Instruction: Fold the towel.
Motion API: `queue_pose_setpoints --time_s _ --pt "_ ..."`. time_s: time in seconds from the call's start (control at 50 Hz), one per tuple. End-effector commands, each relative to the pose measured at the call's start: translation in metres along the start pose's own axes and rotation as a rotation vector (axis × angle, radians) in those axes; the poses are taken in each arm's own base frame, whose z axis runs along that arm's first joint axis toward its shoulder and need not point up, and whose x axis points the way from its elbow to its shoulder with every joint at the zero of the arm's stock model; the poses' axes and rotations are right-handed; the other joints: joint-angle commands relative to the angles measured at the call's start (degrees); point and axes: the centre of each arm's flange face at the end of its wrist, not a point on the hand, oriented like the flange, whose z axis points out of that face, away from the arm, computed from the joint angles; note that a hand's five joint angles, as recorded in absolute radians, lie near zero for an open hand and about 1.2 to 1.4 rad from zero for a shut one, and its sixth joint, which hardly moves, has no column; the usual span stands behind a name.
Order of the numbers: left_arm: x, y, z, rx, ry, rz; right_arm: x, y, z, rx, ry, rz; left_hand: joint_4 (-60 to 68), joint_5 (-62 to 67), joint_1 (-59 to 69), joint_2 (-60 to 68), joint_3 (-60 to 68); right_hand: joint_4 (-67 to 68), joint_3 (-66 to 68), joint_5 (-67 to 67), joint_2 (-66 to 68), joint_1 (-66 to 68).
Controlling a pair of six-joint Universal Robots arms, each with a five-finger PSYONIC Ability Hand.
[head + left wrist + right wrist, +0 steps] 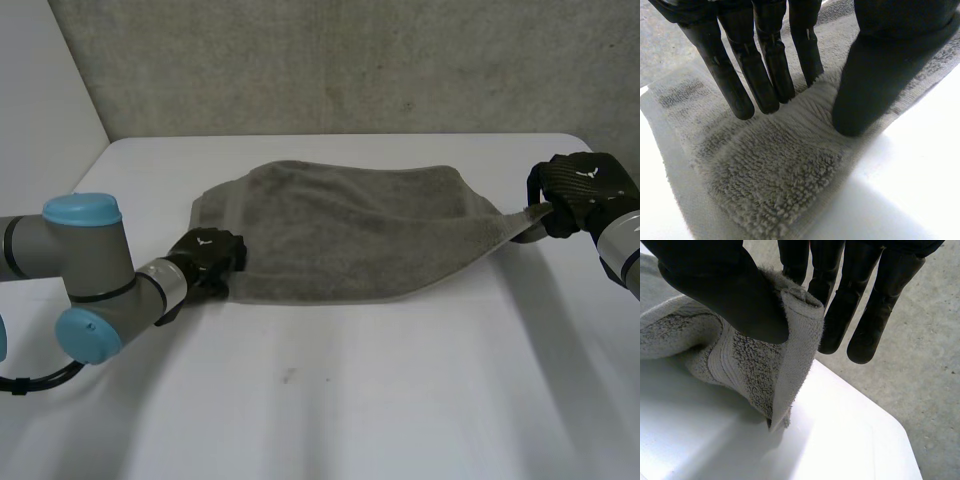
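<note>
Grey towel (350,235) spread between the two hands, its long axis running from one to the other.
The right hand (583,190) pinches an end corner between thumb (730,295) and fingers (840,300), lifted well clear of the white counter (400,400); the left hand (207,258) presses straight fingers (765,75) on the opposite near corner, not closed on it; the fold probably carries the pinched corner across toward the left fingers; bare counter lies around both.
</note>
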Motion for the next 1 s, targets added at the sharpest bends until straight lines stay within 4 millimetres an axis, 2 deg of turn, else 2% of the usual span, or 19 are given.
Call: queue_pose_setpoints --time_s 0.02,0.04,0.22,0.38,0.42,0.44,0.48,0.5,0.56,0.58,0.6,0.64,0.66,0.7,0.74,0.76,0.8,0.92,1.0 --pt "-0.003 -0.006 0.001 0.021 -0.011 0.006 0.000 0.001 0.001 -0.002 0.002 0.000 22.7 23.5 23.8 22.5 22.5 10.3 10.4 10.8 10.5 0.4" --pt "-0.004 -0.010 0.001 0.033 -0.017 0.011 -0.001 0.001 0.001 -0.002 -0.002 0.000 28.7 29.5 29.8 28.5 28.6 10.3 10.4 10.8 10.5 0.4" --pt "-0.007 -0.024 -0.004 0.065 -0.031 0.021 0.000 0.001 0.000 -0.004 -0.001 -0.001 28.9 29.7 30.0 28.8 28.8 10.3 10.4 10.8 10.5 0.4" --pt "-0.005 -0.041 -0.029 0.070 -0.035 0.023 0.002 -0.005 -0.003 -0.006 0.000 -0.057 28.9 29.7 30.0 28.8 28.8 10.3 10.4 10.8 10.5 0.4" --pt "-0.003 -0.047 -0.047 0.051 -0.033 0.017 0.000 -0.009 -0.012 -0.051 -0.031 -0.118 28.9 29.7 30.0 28.8 28.8 10.3 10.4 10.8 10.5 0.4" --pt "-0.003 -0.047 -0.047 0.050 -0.033 0.017 0.000 -0.009 -0.012 -0.051 -0.031 -0.118 28.9 29.7 30.0 28.8 28.8 10.3 10.4 10.8 10.5 0.4" --pt "0.001 -0.052 -0.070 0.019 -0.024 0.012 0.000 -0.017 -0.026 -0.120 -0.065 -0.188 28.9 29.7 30.0 28.8 28.8 10.3 10.4 10.8 10.5 0.4" --pt "0.001 -0.052 -0.070 0.019 -0.024 0.012 0.000 -0.017 -0.026 -0.120 -0.065 -0.189 28.9 29.7 30.0 28.8 28.8 10.3 10.4 10.8 10.5 0.4" --pt "0.007 -0.054 -0.094 -0.024 -0.010 0.026 0.003 -0.016 -0.039 -0.212 -0.099 -0.244 28.9 29.7 30.0 28.8 28.8 10.3 10.4 10.8 10.5 0.4" --pt "0.010 -0.053 -0.105 -0.051 -0.004 0.042 0.005 -0.015 -0.046 -0.252 -0.115 -0.270 28.9 29.7 30.0 28.8 28.8 10.3 10.4 10.8 10.5 0.4" --pt "0.010 -0.053 -0.105 -0.051 -0.004 0.042 0.005 -0.015 -0.046 -0.253 -0.115 -0.271 28.9 29.7 30.0 28.8 28.8 10.3 10.4 10.8 10.5 0.4" --pt "0.016 -0.049 -0.125 -0.103 0.010 0.074 0.010 -0.026 -0.064 -0.295 -0.122 -0.328 28.9 29.7 30.0 28.8 28.8 10.3 10.4 10.8 10.5 0.4" --pt "0.016 -0.049 -0.126 -0.104 0.010 0.074 0.010 -0.026 -0.064 -0.295 -0.122 -0.328 28.9 29.7 30.0 28.8 28.8 10.3 10.4 10.8 10.5 0.4" --pt "0.019 -0.046 -0.135 -0.128 0.018 0.090 0.017 -0.034 -0.083 -0.339 -0.122 -0.360 28.9 29.7 30.0 28.8 28.8 10.3 10.4 10.8 10.5 0.4" --pt "0.026 -0.044 -0.153 -0.173 0.037 0.119 0.020 -0.036 -0.090 -0.360 -0.125 -0.373 28.9 29.7 30.0 28.8 28.8 10.3 10.4 10.8 10.5 0.4" --pt "0.026 -0.044 -0.153 -0.173 0.037 0.119 0.020 -0.036 -0.090 -0.360 -0.125 -0.373 28.9 29.7 30.0 28.8 28.8 10.3 10.4 10.8 10.5 0.4" --pt "0.032 -0.042 -0.167 -0.228 0.067 0.134 0.018 -0.038 -0.101 -0.383 -0.152 -0.398 28.9 29.7 30.0 28.8 28.8 10.3 10.4 10.8 10.5 0.4" --pt "0.035 -0.039 -0.173 -0.279 0.095 0.139 0.012 -0.036 -0.104 -0.373 -0.202 -0.415 28.9 29.7 30.0 28.8 28.8 10.3 10.4 10.8 10.5 0.4" --pt "0.028 -0.037 -0.161 -0.285 0.092 0.134 0.007 -0.022 -0.093 -0.378 -0.247 -0.401 28.9 29.7 30.0 28.8 28.8 10.3 10.4 10.8 10.5 0.4"
